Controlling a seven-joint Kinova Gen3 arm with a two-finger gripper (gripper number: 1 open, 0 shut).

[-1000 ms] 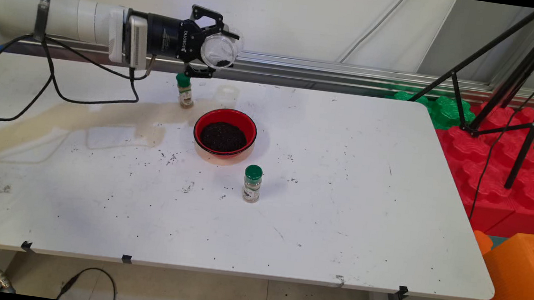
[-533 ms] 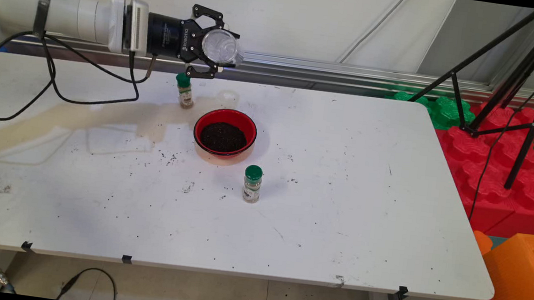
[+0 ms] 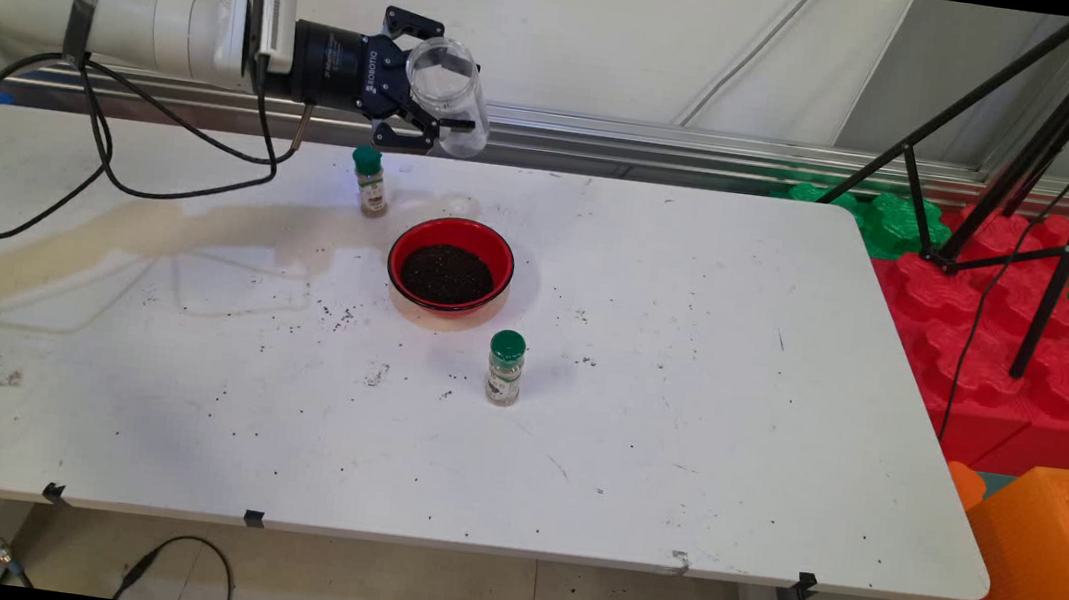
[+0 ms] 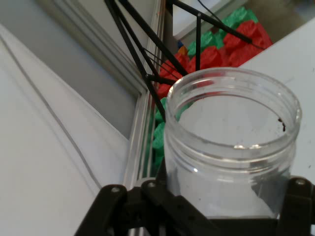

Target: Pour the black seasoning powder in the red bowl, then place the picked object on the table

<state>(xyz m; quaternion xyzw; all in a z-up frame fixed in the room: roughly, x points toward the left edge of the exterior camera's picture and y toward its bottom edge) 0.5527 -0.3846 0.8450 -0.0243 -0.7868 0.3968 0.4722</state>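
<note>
Hold: my gripper [image 3: 447, 97] is clamped on a clear jar [image 3: 446, 76], one finger on each side of its body.
Jar: it looks nearly empty to me, with only a few dark specks at the rim in the hand view. It is tilted, mouth facing up and towards the camera.
Where: the jar hangs in the air over the table's [image 3: 683, 408] far edge, clear of everything on it.
Below: a red bowl [image 3: 414, 237] of dark grains sits nearer the camera than the jar. A green-capped shaker [image 3: 371, 183] stands just left of the jar's line.
Other: a second shaker [image 3: 505, 368] stands in front of the bowl, and dark grains are scattered around them.
Arm: it reaches in from the left, forearm almost level, wrist rolled, cables drooping to the table.
Background: a tripod [image 3: 1065, 149] stands over foam blocks [image 3: 998, 293] on the right.
</note>
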